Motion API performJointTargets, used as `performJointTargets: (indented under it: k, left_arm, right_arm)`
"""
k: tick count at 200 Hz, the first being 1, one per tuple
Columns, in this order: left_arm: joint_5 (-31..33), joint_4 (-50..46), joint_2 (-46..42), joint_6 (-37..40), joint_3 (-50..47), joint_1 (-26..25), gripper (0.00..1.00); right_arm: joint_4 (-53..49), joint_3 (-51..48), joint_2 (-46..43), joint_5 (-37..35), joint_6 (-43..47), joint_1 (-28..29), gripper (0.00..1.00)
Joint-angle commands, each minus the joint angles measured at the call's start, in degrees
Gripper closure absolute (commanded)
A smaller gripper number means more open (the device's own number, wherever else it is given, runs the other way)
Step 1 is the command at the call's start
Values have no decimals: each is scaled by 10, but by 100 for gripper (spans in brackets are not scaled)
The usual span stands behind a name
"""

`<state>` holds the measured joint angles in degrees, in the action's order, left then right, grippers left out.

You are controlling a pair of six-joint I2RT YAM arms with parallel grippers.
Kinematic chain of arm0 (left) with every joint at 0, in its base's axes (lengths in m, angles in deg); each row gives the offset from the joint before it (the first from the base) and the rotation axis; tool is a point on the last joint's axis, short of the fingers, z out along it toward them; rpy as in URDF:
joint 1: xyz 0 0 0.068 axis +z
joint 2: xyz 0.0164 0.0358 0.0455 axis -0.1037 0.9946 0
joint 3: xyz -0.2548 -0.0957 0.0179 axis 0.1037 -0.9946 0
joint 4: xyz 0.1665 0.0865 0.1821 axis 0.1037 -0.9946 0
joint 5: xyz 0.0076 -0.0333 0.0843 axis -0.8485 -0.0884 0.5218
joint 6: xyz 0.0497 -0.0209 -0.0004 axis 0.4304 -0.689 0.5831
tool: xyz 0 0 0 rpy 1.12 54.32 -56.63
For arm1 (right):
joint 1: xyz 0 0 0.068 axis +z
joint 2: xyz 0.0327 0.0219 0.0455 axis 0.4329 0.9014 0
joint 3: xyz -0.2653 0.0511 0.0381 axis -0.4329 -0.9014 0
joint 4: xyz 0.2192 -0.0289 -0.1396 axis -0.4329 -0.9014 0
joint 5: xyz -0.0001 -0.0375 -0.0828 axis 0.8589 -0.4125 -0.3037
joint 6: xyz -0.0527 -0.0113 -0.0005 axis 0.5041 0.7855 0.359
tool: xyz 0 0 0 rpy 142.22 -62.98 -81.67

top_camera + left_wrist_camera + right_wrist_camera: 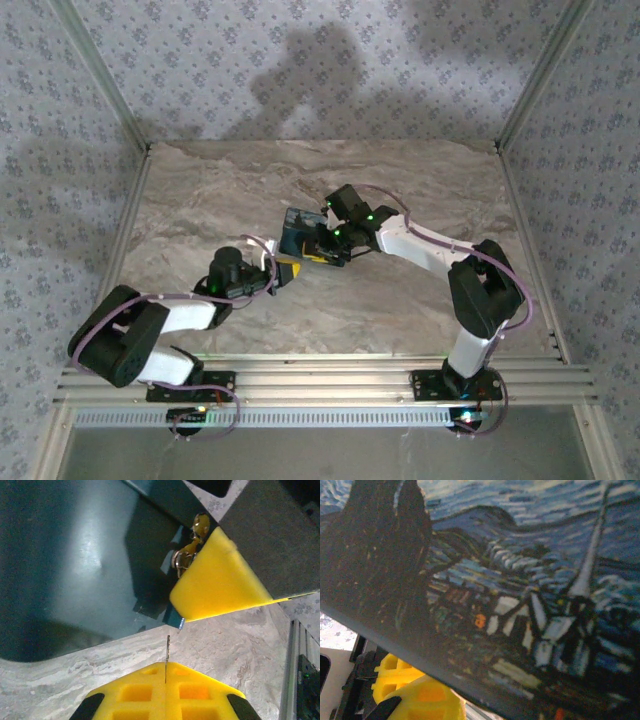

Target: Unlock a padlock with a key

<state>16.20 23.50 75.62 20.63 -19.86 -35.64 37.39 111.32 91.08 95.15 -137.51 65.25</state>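
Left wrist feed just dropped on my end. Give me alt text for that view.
The shut left gripper pinches a thin key, blade edge-on, pointing toward a small brass padlock on a dark teal box. The right gripper's yellow finger grips the box beside the padlock, above the marble table.

1. Our left arm lies low, elbow out at the near left, forearm reaching forward and right.
2. Our left gripper has its yellow fingers pressed together.
3. Our right arm rises from its base, bends sharply and stretches left.
4. Our right gripper sits just beyond the left one's tips. One yellow finger shows; its jaws are nearly shut on the box.
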Motion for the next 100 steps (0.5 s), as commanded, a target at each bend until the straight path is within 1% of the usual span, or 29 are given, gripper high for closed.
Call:
performJointTargets:
  k: [1,39,100]
  left_arm:
    - [14,33,-7,-7,0,-2,100]
    - [10,61,-7,-16,-5,-2,100]
    - [3,71,-3,-20,-7,-1,100]
  right_arm:
    - [11,2,-20,12,-5,-5,100]
    - [13,2,-20,12,-7,-4,100]
    - [23,3,-20,20,-14,-4,100]
